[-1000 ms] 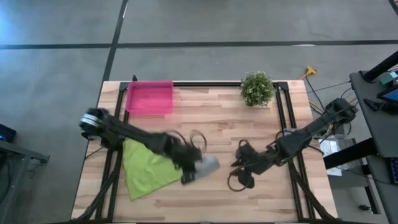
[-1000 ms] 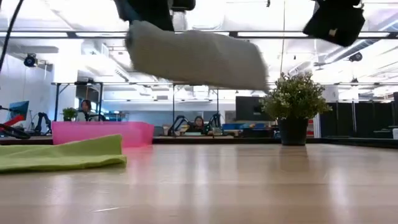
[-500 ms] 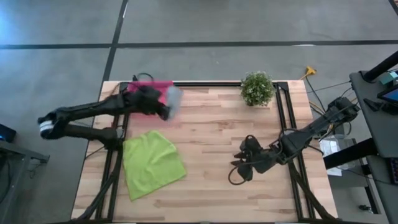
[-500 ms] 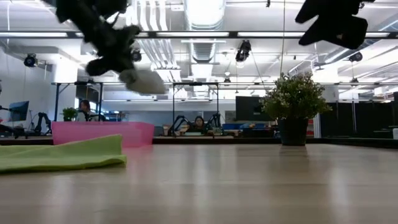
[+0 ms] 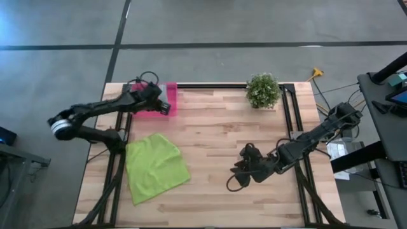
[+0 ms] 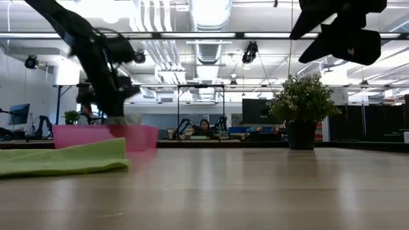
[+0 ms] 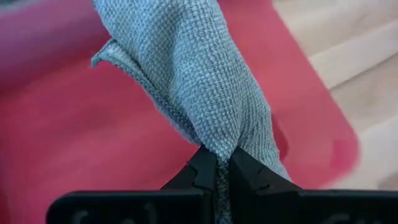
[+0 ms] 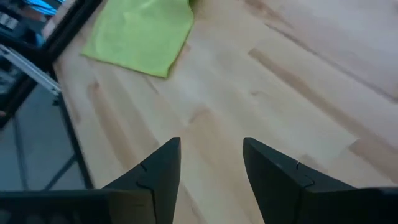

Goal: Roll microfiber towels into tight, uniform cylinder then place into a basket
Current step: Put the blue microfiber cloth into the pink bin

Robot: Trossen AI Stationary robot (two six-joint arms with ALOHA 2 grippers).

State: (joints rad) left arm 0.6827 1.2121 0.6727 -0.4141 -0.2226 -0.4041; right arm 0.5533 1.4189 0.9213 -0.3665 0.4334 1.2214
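The left gripper (image 7: pixel 217 163) pinches the grey towel (image 7: pixel 199 74) over the basket (image 5: pixel 143 107). If released now, the roll may loosen. The right gripper (image 8: pixel 211 163) waits spread near the table's right side

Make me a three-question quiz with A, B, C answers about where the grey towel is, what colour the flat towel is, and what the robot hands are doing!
1. Where is the grey towel?
A. Over the pink tray
B. Beside the potted plant
C. Flat on the floor

2. What colour is the towel lying flat on the table?
A. Blue
B. Lime green
C. Orange

3. What is the left end effector doing?
A. Hanging wide open
B. Pushing the plant
C. Pinching the grey towel

Answers:
1. A, since the left wrist view shows the grey cloth hanging over the pink tray.
2. B, since the high view shows the green towel spread near the table's left edge.
3. C, since its fingers are closed on the cloth, while the right end effector is open over bare wood.
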